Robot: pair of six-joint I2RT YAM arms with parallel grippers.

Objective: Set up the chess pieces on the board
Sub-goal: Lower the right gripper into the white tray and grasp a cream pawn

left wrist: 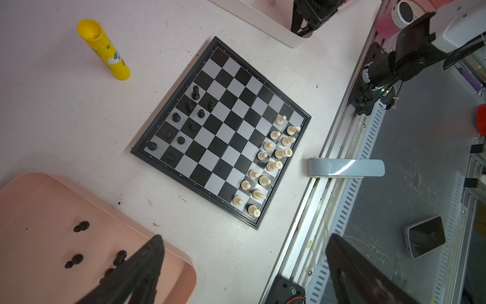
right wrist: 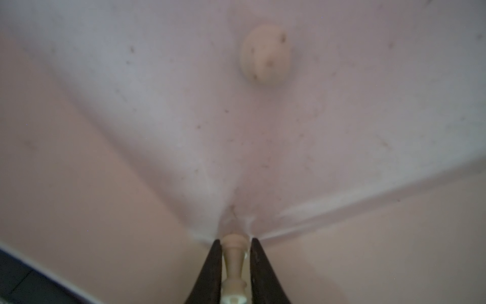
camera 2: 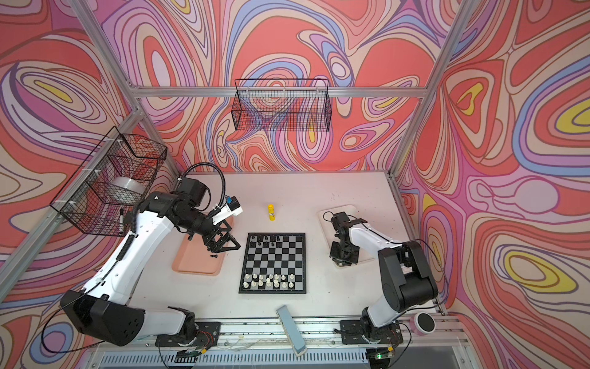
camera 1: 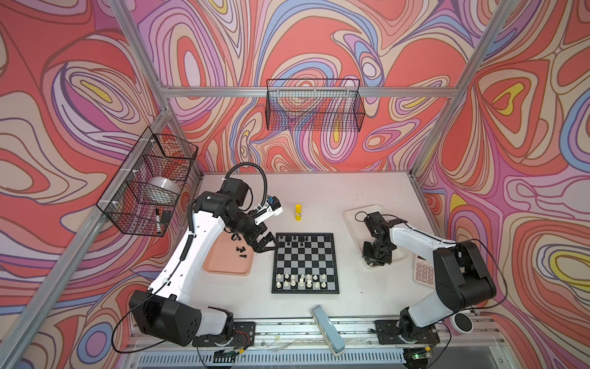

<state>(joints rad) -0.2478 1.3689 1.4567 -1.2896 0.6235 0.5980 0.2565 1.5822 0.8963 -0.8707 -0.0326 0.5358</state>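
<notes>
The board [camera 1: 305,260] lies mid-table, with black pieces [camera 1: 295,240] along its 12 o'clock edge and cream pieces [camera 1: 301,281] along its 6 o'clock edge. Spare black pieces [camera 1: 241,250] lie on the pink tray [camera 1: 223,266] at 9 o'clock, where the left gripper [camera 1: 268,248] hangs wide open. At 3 o'clock, over the white tray [camera 1: 357,231], the right gripper [right wrist: 234,243] pinches a cream piece [right wrist: 232,254].

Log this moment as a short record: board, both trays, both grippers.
board: cream pieces line the near two rows; black pieces partly fill the far rows
pink tray: loose black pieces lying in it
white tray: spare cream piece lying loose
left gripper: open, raised by the pink tray's board-side edge
right gripper: closed on a cream piece, low in the white tray
</notes>
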